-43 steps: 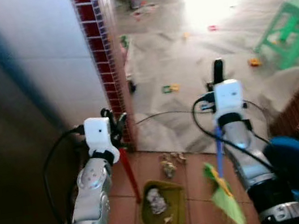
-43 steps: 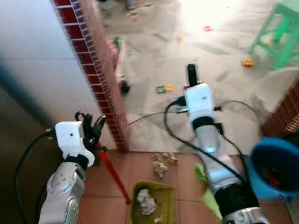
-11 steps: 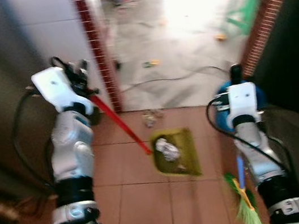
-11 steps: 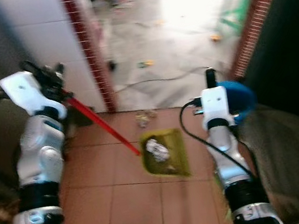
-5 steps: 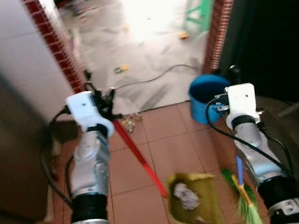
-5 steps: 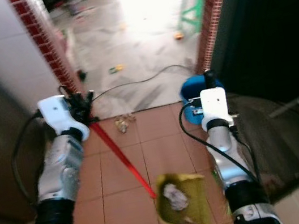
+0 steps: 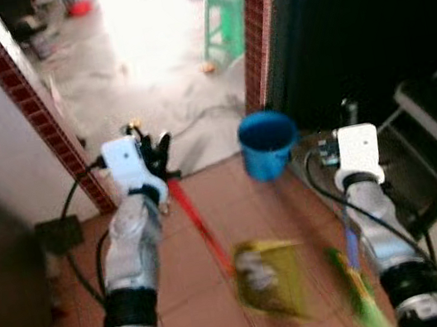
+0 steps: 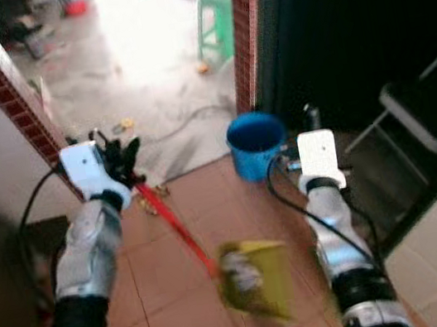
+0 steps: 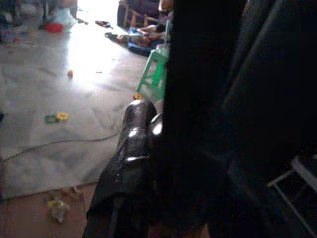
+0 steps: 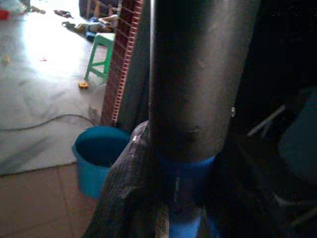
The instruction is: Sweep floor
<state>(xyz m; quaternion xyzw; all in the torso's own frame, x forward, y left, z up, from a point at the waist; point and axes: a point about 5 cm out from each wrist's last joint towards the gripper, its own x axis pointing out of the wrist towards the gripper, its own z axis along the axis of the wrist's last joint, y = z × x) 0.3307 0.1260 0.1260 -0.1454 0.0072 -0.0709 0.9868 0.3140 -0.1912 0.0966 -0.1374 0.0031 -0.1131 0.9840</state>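
One yellow-green plastic dustpan [image 7: 270, 281] with crumpled litter above the terracotta tiles, red handle [image 7: 198, 226] clamped in left gripper [image 7: 154, 153], right gripper [image 7: 347, 112] clasping one green-bristled broom [image 7: 358, 295], one round blue plastic bucket [image 8: 256, 145] beside the doorway, one green stool [image 9: 157, 74] seen from both wrists

Motion blur smears the yellow-green dustpan [image 7: 267, 279] and green broom head [image 7: 358, 295], leaving the scraps inside unreadable.

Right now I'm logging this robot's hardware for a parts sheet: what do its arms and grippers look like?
Both arms are jointed silver metal with black bands lower down. Each wrist carries a boxy white housing, and a loose black cable loops from it back along the arm. The left gripper and right gripper have long black fingers, glossy up close. No markings are readable.
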